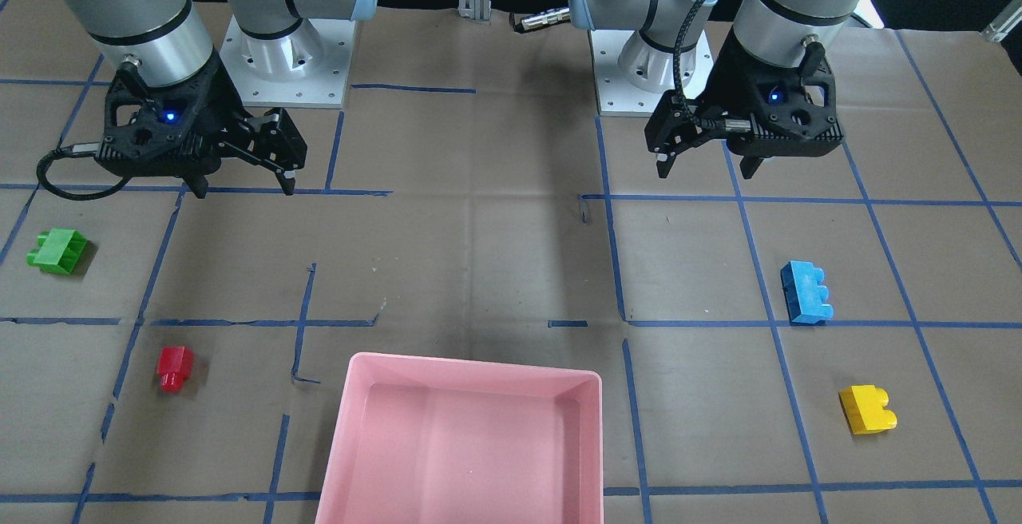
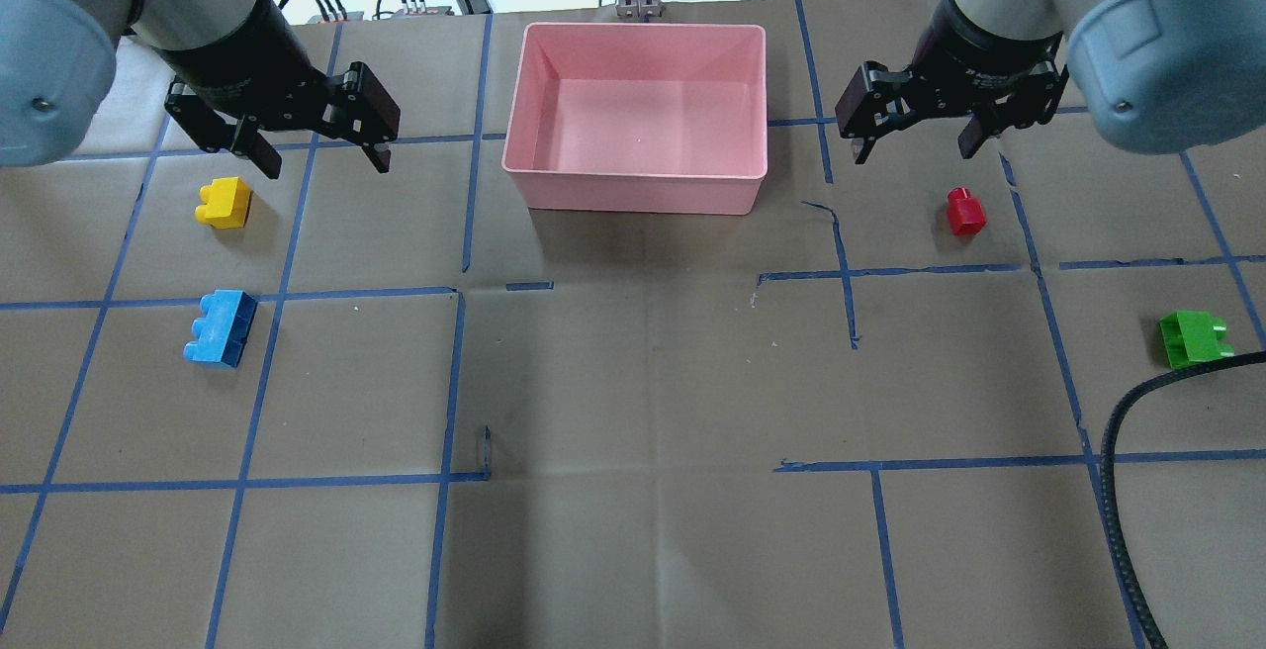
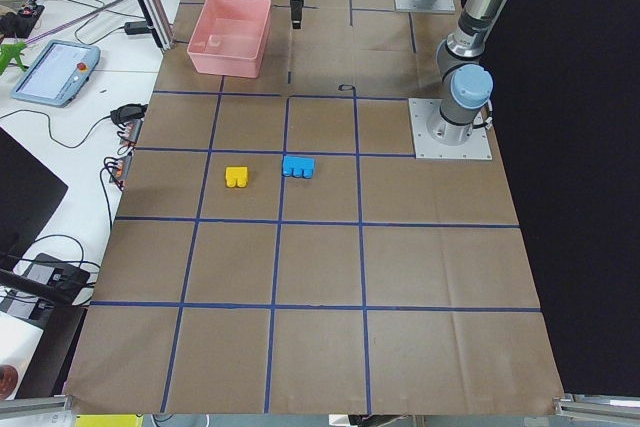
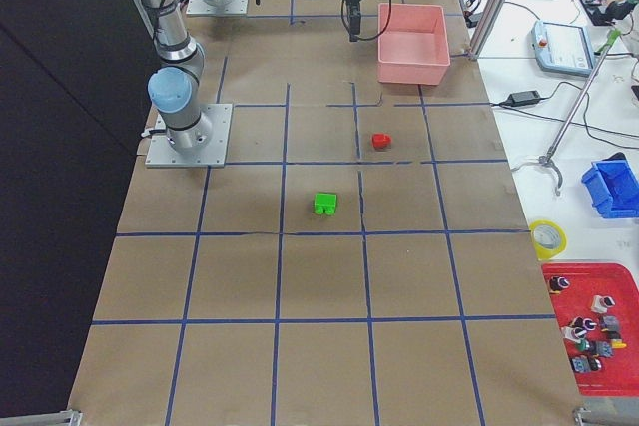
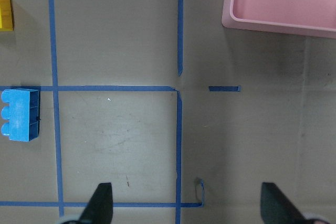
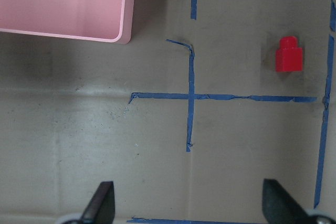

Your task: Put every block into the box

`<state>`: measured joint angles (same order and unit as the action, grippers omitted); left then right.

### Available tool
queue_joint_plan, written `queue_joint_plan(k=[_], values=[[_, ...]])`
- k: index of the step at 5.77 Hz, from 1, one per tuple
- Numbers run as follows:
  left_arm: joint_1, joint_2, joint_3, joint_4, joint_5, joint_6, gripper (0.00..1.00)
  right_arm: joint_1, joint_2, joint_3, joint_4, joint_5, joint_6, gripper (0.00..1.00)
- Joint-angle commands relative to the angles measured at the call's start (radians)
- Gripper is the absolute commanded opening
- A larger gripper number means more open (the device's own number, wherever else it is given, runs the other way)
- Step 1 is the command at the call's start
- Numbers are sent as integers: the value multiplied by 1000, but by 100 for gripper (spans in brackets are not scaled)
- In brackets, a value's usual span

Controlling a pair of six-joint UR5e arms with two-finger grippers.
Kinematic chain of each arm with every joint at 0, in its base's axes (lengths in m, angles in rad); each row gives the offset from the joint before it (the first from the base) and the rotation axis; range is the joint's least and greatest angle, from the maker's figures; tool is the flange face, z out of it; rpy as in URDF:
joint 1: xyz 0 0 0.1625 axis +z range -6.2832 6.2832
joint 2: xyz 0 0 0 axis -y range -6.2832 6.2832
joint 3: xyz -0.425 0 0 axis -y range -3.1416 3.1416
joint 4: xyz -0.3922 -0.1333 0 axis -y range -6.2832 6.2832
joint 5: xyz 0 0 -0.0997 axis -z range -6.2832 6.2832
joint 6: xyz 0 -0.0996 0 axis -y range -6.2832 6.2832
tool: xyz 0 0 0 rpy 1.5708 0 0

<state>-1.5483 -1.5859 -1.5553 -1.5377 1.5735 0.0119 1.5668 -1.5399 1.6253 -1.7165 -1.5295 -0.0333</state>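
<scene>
The pink box stands empty at the table's far middle, and shows in the front view too. My left gripper is open and empty, hovering between the box and the yellow brick. The long blue brick lies nearer the robot than the yellow one. My right gripper is open and empty, hovering just beyond the small red brick. The green brick lies far right. All bricks lie on the table outside the box.
Brown paper with a blue tape grid covers the table. A black cable hangs across the right side near the green brick. The arm bases stand at the robot's edge. Operator gear lies beyond the box.
</scene>
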Motion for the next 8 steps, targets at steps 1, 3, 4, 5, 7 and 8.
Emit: queue_joint_plan(k=[1,3,4,5,7,8], values=[[10,4,0,1,2,2,100,-1,7,10,0,-3,-2,100],[184,1,-2,-1,-1,163,100,-8,-6,77,-20,-27,9,100],[280,3,-3,-5,5,315,100,-28,-8,79,-22,-28,4,100],[397,1,-25,-7,5,467,100,-75,-12,81,-22,-99,-38,100],[587,-25,-101,51,-1,723,100,-235,-14,84,-52,-106,-364,99],[608,-61,-123,94,-6,758,100,-305,-22,85,-51,-106,-457,95]])
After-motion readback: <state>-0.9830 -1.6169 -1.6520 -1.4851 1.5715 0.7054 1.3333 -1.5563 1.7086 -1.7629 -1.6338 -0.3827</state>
